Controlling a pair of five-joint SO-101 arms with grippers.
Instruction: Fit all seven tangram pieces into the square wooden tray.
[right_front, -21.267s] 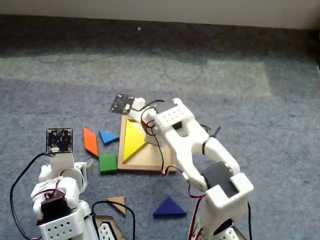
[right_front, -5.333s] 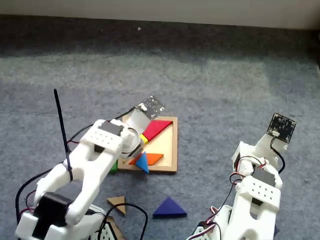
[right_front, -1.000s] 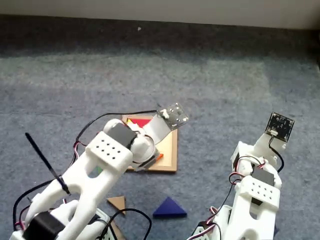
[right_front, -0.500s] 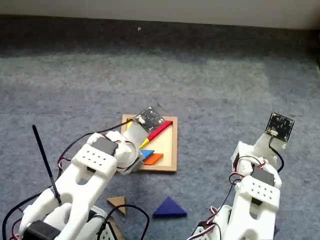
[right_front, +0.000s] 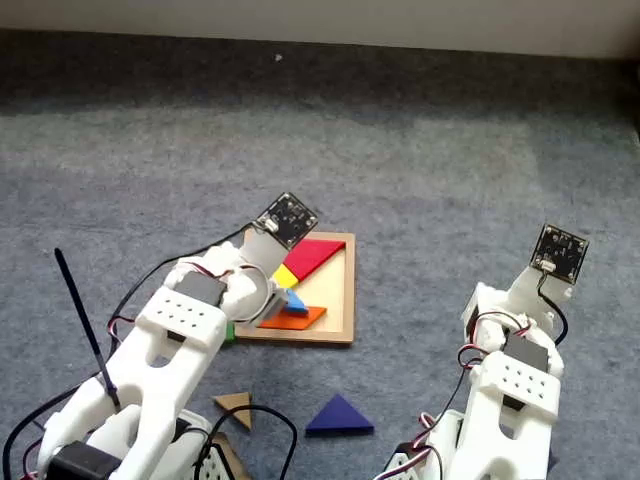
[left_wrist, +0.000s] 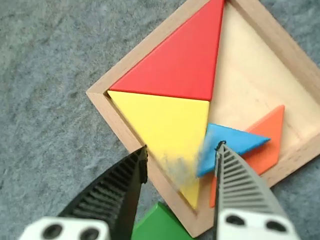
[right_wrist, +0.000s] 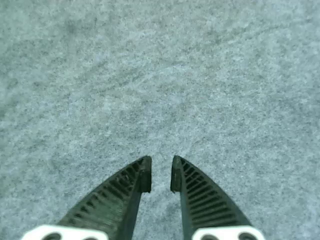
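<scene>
Left gripper (left_wrist: 181, 150) hangs over the near corner of the tray (left_wrist: 250, 85), jaws wide, nothing between them. The gap sits above the yellow triangle (left_wrist: 165, 122), close to the tray's rim.

Tray contents:
- the red triangle (left_wrist: 182, 65) and the yellow triangle lie flat and share an edge
- the orange parallelogram (left_wrist: 267, 150) lies on the floor against the rim
- the small blue triangle (left_wrist: 235, 141) lies on top of the orange piece, with one corner reaching over the yellow piece's edge (so not seated, by my reading)

Key relation: the blue triangle is offset from the jaw gap. One finger (left_wrist: 227, 170) stands just at the blue piece's blunt end. Most of the piece lies outside that finger, on the orange side. Its long axis runs roughly in line with the jaw opening, with the sharp tip pointing away from the gripper toward the bare wood. A straight close from here would likely catch only a corner or push the piece. The jaws would need to shift toward the orange side and probably turn to cross the piece's short width.

Outside the tray:
- the green square (left_wrist: 155, 222) touches the outer rim at the near corner
- the tan triangle (right_front: 236, 406) and dark blue triangle (right_front: 340, 415) lie on the carpet near the arm bases, well apart from the tray

Right gripper (right_wrist: 160, 175) is over bare carpet well to the side of the tray, jaws narrow with a slim gap, empty. The left arm is clearly the nearer one to the blue piece.

Progress estimate: three pieces seated, one loose in the tray, three to fetch.
</scene>
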